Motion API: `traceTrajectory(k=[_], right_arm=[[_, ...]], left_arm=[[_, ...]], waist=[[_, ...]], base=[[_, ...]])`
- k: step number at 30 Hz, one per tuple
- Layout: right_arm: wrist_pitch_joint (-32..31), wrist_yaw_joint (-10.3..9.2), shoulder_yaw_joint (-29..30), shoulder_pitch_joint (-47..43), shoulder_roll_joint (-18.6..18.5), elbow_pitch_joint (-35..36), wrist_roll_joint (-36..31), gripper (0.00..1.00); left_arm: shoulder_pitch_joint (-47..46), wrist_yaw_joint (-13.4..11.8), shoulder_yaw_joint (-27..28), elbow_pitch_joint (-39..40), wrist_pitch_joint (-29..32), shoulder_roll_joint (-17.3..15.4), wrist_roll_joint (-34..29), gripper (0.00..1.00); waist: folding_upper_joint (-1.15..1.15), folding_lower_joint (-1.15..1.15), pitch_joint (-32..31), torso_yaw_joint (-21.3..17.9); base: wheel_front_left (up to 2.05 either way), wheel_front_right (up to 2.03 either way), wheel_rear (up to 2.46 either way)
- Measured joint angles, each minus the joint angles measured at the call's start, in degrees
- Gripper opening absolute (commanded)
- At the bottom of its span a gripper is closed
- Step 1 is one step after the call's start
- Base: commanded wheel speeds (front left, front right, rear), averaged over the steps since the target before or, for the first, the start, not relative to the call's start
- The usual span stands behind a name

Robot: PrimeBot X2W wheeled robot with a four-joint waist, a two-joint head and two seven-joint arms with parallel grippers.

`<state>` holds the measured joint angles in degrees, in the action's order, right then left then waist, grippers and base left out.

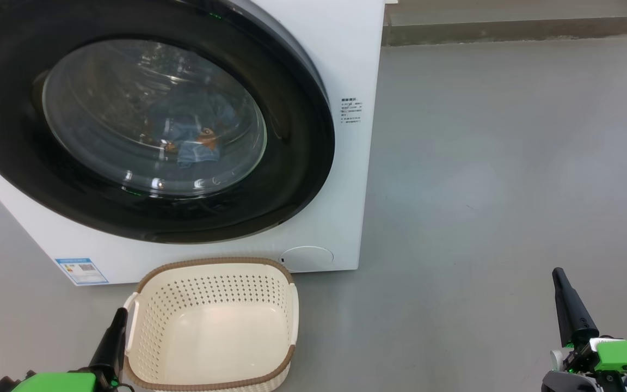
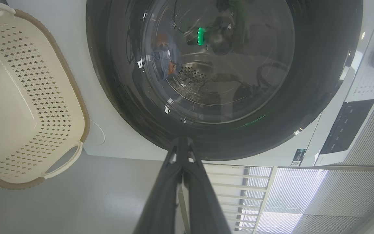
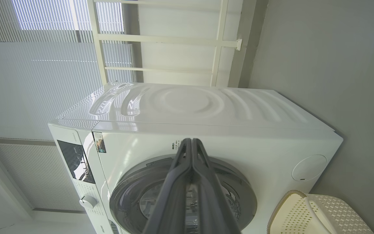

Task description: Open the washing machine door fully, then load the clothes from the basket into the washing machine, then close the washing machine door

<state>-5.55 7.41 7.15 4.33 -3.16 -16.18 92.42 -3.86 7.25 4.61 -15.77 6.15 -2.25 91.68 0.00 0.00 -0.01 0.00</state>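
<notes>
Looking down from the head camera, you had the washing machine door [image 1: 150, 117] shut flat against the washing machine [image 1: 357, 65] across the upper left of the frame. The clothes [image 1: 194, 136], blue with orange-brown print, lay behind its glass. The basket [image 1: 210, 262] stood on the grey floor [image 1: 482, 190] at lower centre, just before the washer, its cream bottom showing. Your left gripper [image 1: 122, 314] sat clenched on nothing at lower left, just beside the basket's handle. Your right gripper [image 1: 559, 277], likewise clenched on nothing, sat at lower right, well apart from both.
</notes>
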Motion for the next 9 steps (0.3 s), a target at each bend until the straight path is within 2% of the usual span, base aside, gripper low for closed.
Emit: traceTrajectory(k=[9], right_arm=[[-0.41,0.01,0.02,0.0,0.01,0.0,0.0,0.0]], left_arm=[[0.0,0.0,0.0,0.0,0.0,0.0,0.0,0.0]], waist=[[0.0,0.0,0.0,0.0]], base=[[0.0,0.0,0.0]])
